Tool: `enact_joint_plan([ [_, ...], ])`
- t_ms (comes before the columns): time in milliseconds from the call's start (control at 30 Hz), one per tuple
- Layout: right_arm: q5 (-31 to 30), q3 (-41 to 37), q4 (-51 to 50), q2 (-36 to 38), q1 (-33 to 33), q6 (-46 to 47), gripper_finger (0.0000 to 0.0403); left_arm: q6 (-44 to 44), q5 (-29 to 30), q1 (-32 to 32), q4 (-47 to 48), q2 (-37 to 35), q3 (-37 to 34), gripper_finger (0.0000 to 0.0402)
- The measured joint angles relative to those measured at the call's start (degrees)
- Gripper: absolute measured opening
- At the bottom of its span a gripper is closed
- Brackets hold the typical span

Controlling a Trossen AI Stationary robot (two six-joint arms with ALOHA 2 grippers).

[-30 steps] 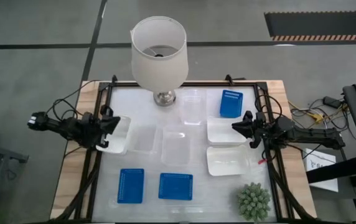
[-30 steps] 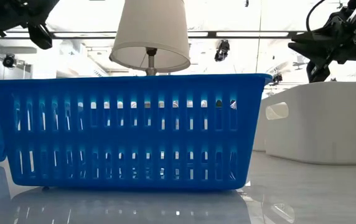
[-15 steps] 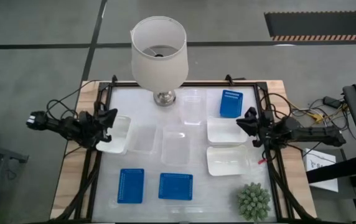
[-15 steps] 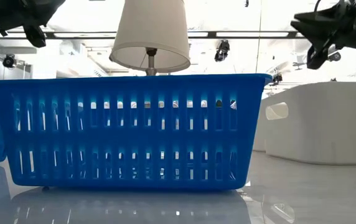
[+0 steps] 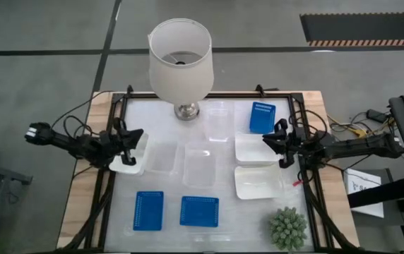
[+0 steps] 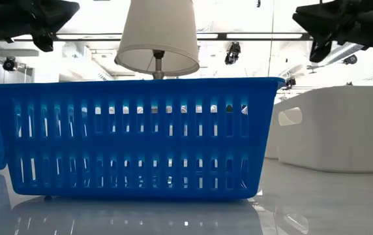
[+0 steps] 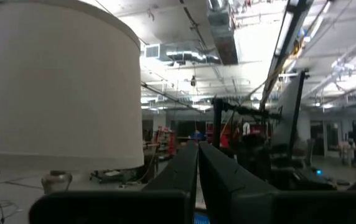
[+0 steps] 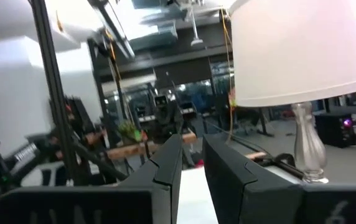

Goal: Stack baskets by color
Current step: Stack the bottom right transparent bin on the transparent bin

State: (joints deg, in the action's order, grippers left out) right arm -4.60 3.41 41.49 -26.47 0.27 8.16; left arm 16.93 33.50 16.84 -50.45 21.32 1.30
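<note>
Left gripper (image 5: 137, 136), fingers pressed together and empty, above a white basket (image 5: 133, 156) at the desk's (image 5: 209, 226) left edge. Right gripper (image 5: 270, 142), fingers slightly parted and empty, above two white baskets (image 5: 253, 149) at the right edge. Clear baskets (image 5: 200, 166) lie mid-desk; blue baskets (image 5: 199, 211) along the front edge, one (image 5: 262, 118) near the back right corner.

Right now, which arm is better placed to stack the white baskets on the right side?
Right. The right gripper hangs at the edge of the two white baskets; the left gripper is across the table, empty.
</note>
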Motion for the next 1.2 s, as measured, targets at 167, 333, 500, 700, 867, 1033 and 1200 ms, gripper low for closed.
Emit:
enact_joint_plan([
  [167, 0.0, 2.6, 0.7, -6.4, 0.4, -2.7, 0.0059, 0.0, 0.0, 0.0, 0.0, 2.2, 0.0, 0.0000],
  [333, 0.0, 3.4, 5.7, -12.7, 1.0, -5.1, 0.0059, 0.0, 0.0, 0.0, -0.1, 2.9, 0.0, 0.0000],
  [500, 0.1, 3.5, 11.6, -18.8, 1.0, -6.4, 0.0059, 0.0, 0.0, 0.0, -0.1, 3.2, 0.0, 0.0000],
  [700, 0.2, 3.6, 17.4, -25.5, 1.0, -6.3, 0.0059, -0.1, 0.0, 0.0, -0.1, 3.2, 0.0, 0.0000],
  [867, 0.8, 6.6, 18.2, -30.3, 1.0, -6.6, 0.0059, -0.1, -0.1, 0.0, -0.1, 3.1, 0.0, 0.0000],
  [1033, 6.0, 12.2, 18.2, -36.1, 1.0, -9.2, 0.0059, -0.1, -0.2, 0.0, -0.1, 3.2, 0.0, 0.0000],
  [1200, 10.7, 18.7, 17.5, -43.0, 1.0, -11.7, 0.0059, -2.6, -0.2, 0.0, -0.1, 3.2, 0.0, 0.0000],
])
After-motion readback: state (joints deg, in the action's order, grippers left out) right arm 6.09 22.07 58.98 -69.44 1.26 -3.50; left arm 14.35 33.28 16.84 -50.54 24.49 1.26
